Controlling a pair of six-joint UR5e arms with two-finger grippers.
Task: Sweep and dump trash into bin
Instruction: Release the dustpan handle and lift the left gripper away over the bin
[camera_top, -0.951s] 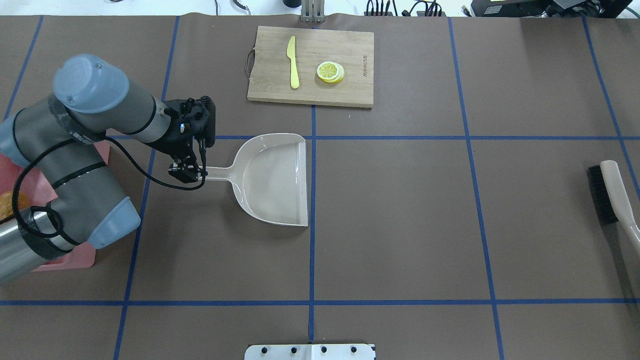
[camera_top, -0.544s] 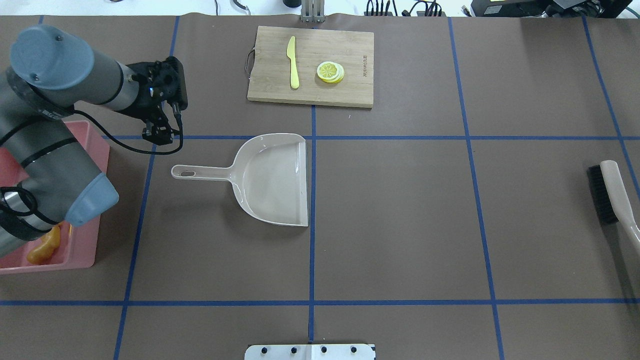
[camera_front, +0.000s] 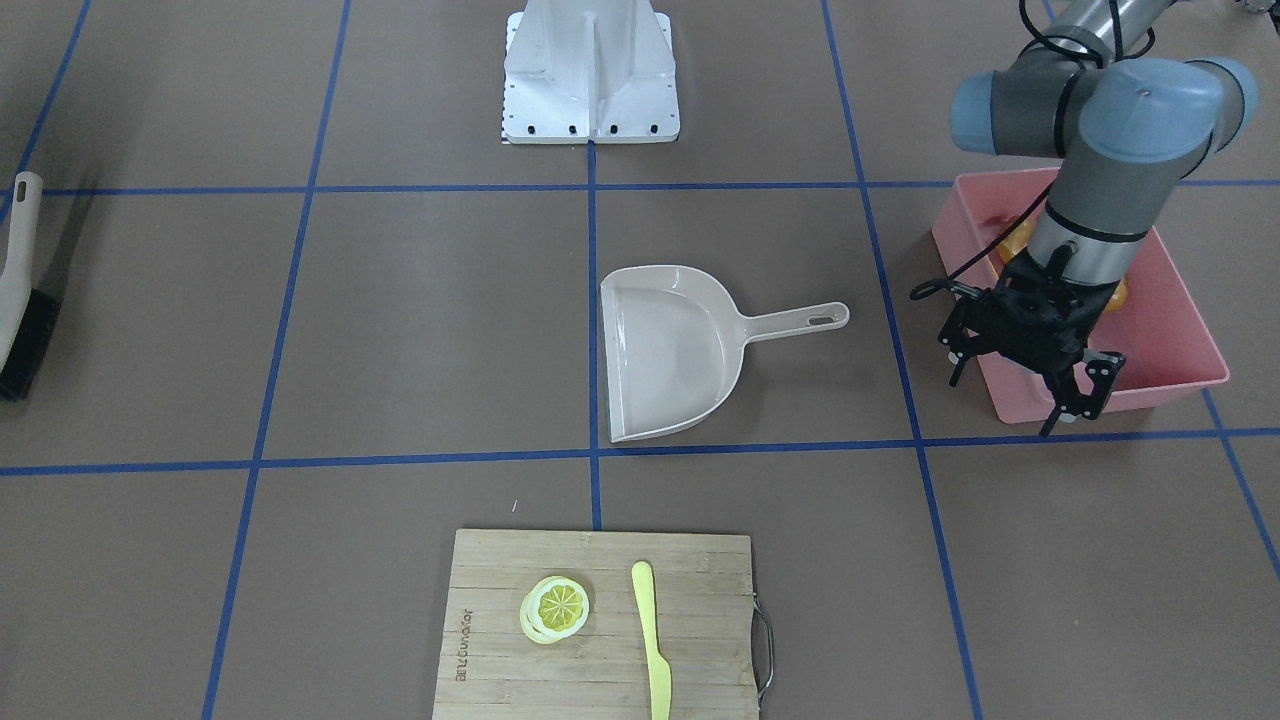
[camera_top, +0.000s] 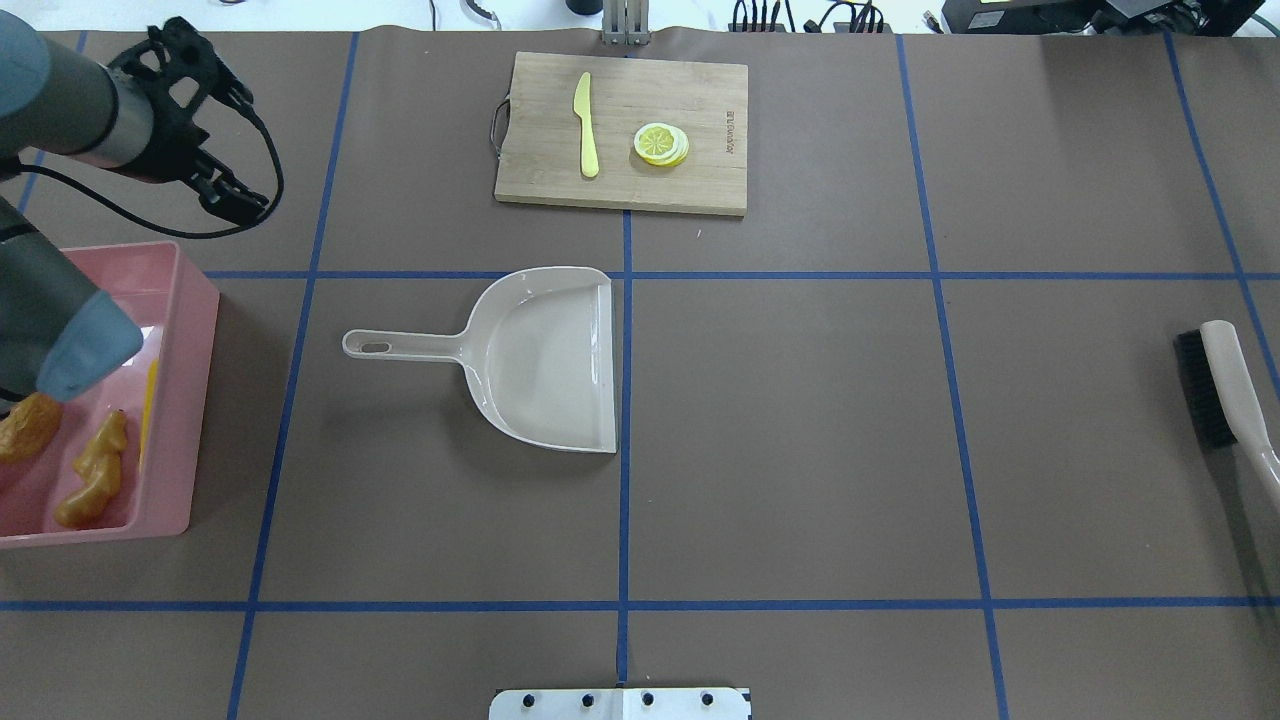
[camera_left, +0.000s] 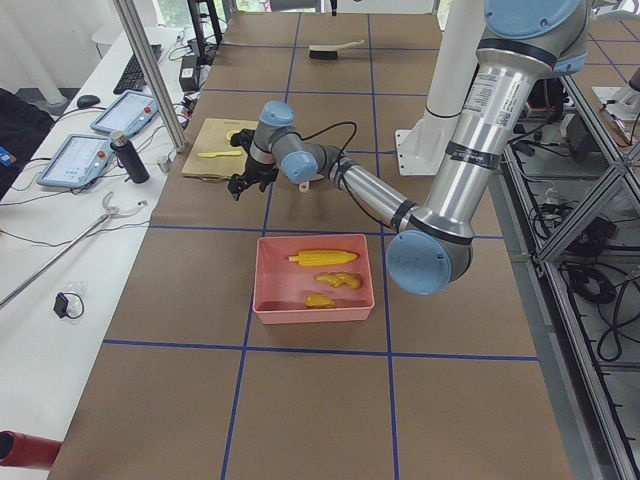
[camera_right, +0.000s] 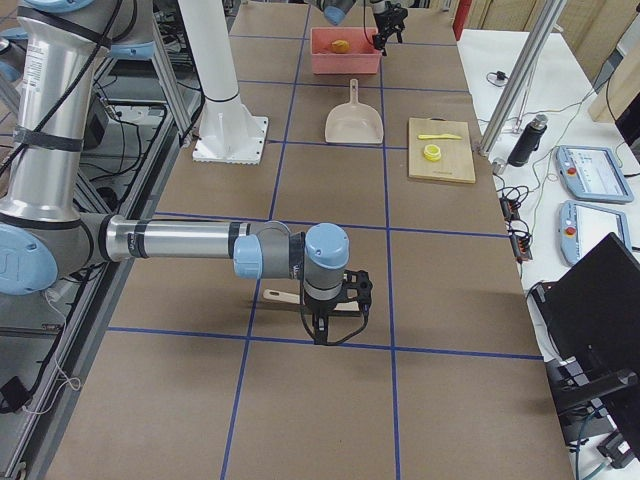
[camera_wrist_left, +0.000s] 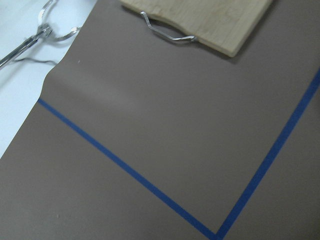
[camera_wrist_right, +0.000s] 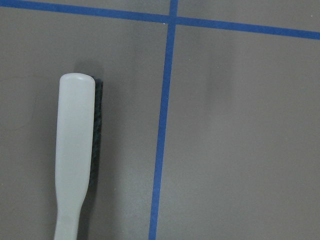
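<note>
We find all three pieces of trash inside the large pink rectangular plastic bin (camera_top: 197, 420). The long yellow corn cob (camera_left: 322, 258) lies lengthwise against the bin wall that faces the beige plastic dustpan (camera_top: 545, 360). The knobbly beige ginger root (camera_top: 95, 480) sits mid-bin, and the tan-brown lumpy potato (camera_top: 22, 428) lies farther from that wall.

The dustpan rests flat, apart from the bin, with its handle pointing toward the bin and its pan bare.

The left gripper (camera_front: 1015, 385) hangs raised just past the bin's end farther from the robot. Its jaws are spread wide and hold nothing. From it, the bin lies below and back toward the robot's base, with the bin's long side running the same way.

The right gripper (camera_right: 325, 325) is well apart from the bin, above the cream-handled black-bristled brush (camera_wrist_right: 75, 150). Its jaws are fully parted.

We judge the dumping done. Any further reach into the bin would fall to the left arm, by far the nearer, and it would have to come back over the bin's far end first.
</note>
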